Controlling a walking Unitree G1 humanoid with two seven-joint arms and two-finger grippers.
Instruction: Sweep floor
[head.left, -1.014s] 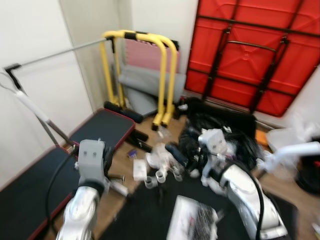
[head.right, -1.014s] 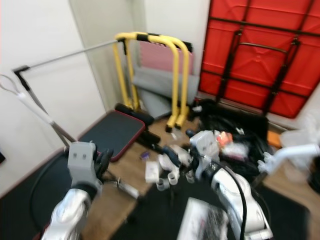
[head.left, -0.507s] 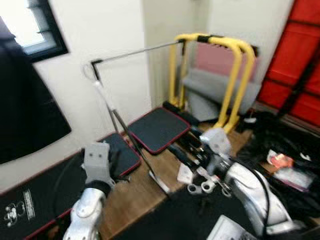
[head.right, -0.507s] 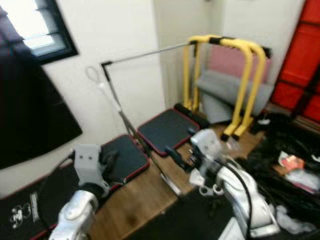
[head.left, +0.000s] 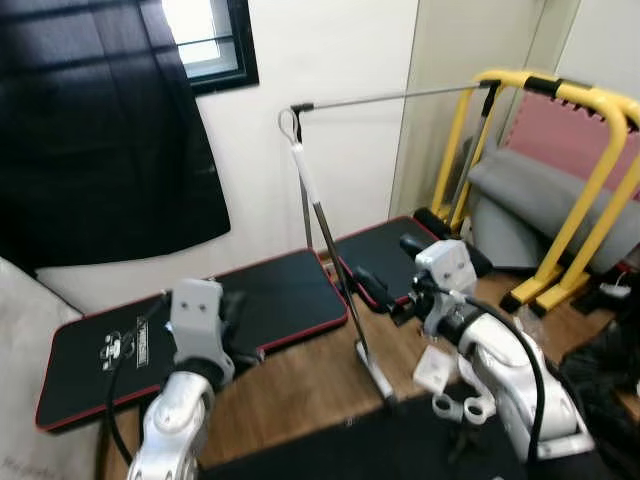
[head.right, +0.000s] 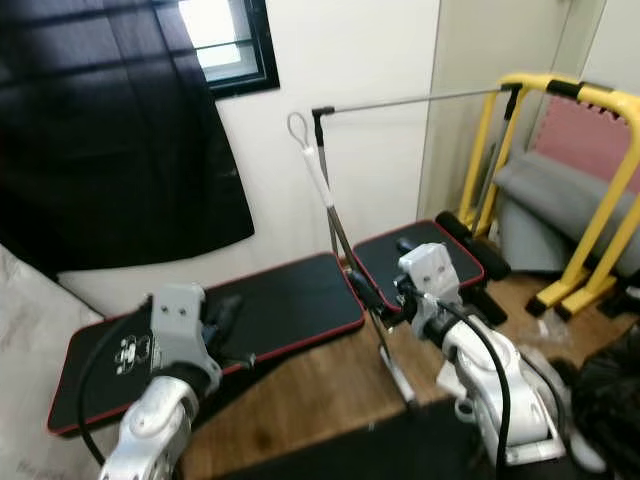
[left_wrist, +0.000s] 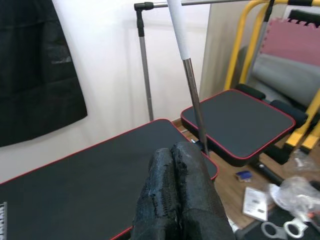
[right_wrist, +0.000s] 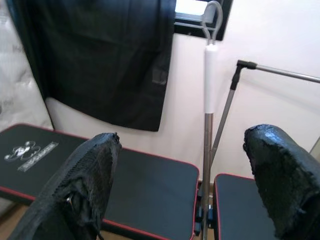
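A floor sweeper stands leaning against a metal rail, its thin grey pole (head.left: 331, 248) topped by a white grip (head.left: 300, 168) with a wire loop. Its flat foot (head.left: 376, 372) rests on the wood floor. My right gripper (head.left: 386, 268) is open, held up just right of the pole and not touching it; in the right wrist view the grey pole stands between the two spread fingers (right_wrist: 87, 175). Farther left, my left gripper (left_wrist: 173, 153) is shut on nothing, raised over a black mat (left_wrist: 75, 185).
Red-edged black mats (head.left: 270, 295) lie along the white wall. A horizontal metal rail (head.left: 400, 97) crosses above. Yellow bars (head.left: 560, 92) with grey and pink pads stand at right. Papers and ring-shaped items (head.left: 455, 400) litter the floor beside a dark rug (head.left: 330, 450). A black curtain (head.left: 100, 130) hangs at left.
The whole view has swung left: the red folded table and floor clutter left the picture, the window and curtain came in. The sweeper pole now stands close to my right gripper.
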